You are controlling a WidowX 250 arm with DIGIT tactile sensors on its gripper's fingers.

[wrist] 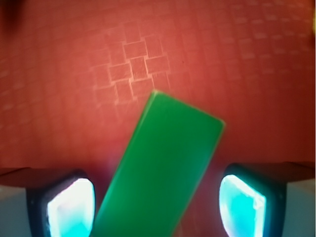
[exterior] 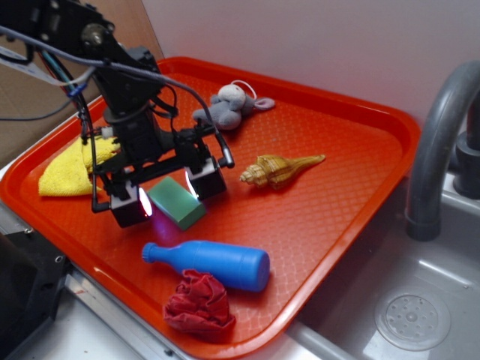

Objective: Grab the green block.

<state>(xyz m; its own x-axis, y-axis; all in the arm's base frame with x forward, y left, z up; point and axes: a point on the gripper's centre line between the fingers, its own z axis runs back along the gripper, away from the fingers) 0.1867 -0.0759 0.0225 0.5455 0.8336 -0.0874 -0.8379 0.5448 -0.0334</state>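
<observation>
Black gripper point(exterior: 171, 196) sits low over the red tray point(exterior: 352, 157), jaws spread wide and released, one glowing pad on each side of the green block point(exterior: 177, 202). Block lies flat on the tray, left of centre, between the two fingers point(exterior: 131, 204) and not clamped; exterior view shows it close to both pads, contact unclear. Wrist view: green block point(wrist: 160, 170) runs diagonally between the lit pads point(wrist: 69, 207), slanted off the jaw line, gaps visible on both sides, textured red tray surface point(wrist: 247, 74) behind it. Blue bottle point(exterior: 214, 262) lies on its side in front of the block, near the tray's front edge, apart from the block. Crumpled red cloth point(exterior: 199, 304) sits just in front of the bottle, touching or nearly touching it, at the tray rim. Tan seashell point(exterior: 277, 170) lies to the right of the gripper, well clear of the block. Grey plush toy point(exterior: 229, 106) is at the back of the tray, behind the gripper. Yellow cloth point(exterior: 71, 174) lies at the tray's left side, partly hidden by the arm. Tray rests over a grey sink point(exterior: 405, 315) area with a grey faucet point(exterior: 435, 150) to the right.
</observation>
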